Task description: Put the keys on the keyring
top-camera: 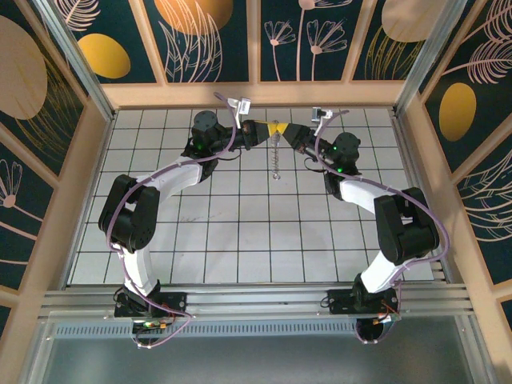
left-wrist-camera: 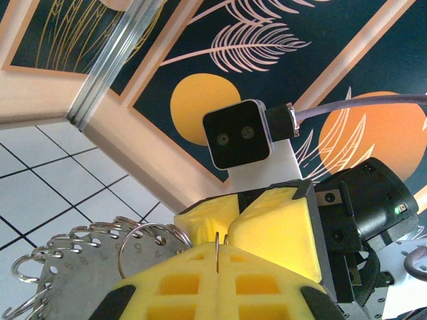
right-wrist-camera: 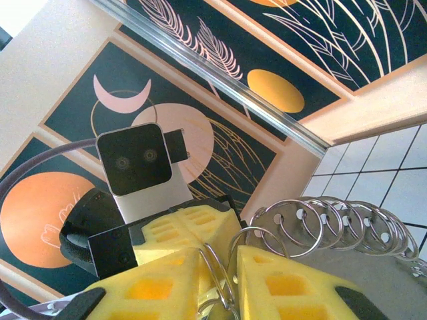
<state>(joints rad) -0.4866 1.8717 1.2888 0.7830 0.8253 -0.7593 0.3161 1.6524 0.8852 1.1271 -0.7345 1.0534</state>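
The keyring point(top-camera: 276, 160) hangs in the air at the back of the table, between my two grippers; it is a flat grey metal plate point(left-wrist-camera: 73, 280) fringed with several small wire rings point(right-wrist-camera: 313, 220). My left gripper point(left-wrist-camera: 217, 248) is shut on a thin wire ring that stands edge-on between its yellow fingers. Facing it tip to tip, my right gripper point(right-wrist-camera: 230, 267) has its fingers a small gap apart with wire loops loose between them. From above, the left gripper point(top-camera: 268, 128) and the right gripper point(top-camera: 286, 130) meet over the ring. The keys are out of view.
A white tiled floor point(top-camera: 240, 224) lies below, with a wooden rail point(top-camera: 248, 94) and painted panels close behind the grippers. Wooden side walls point(top-camera: 80, 184) close in the left and right. Both arms arch in from the near edge.
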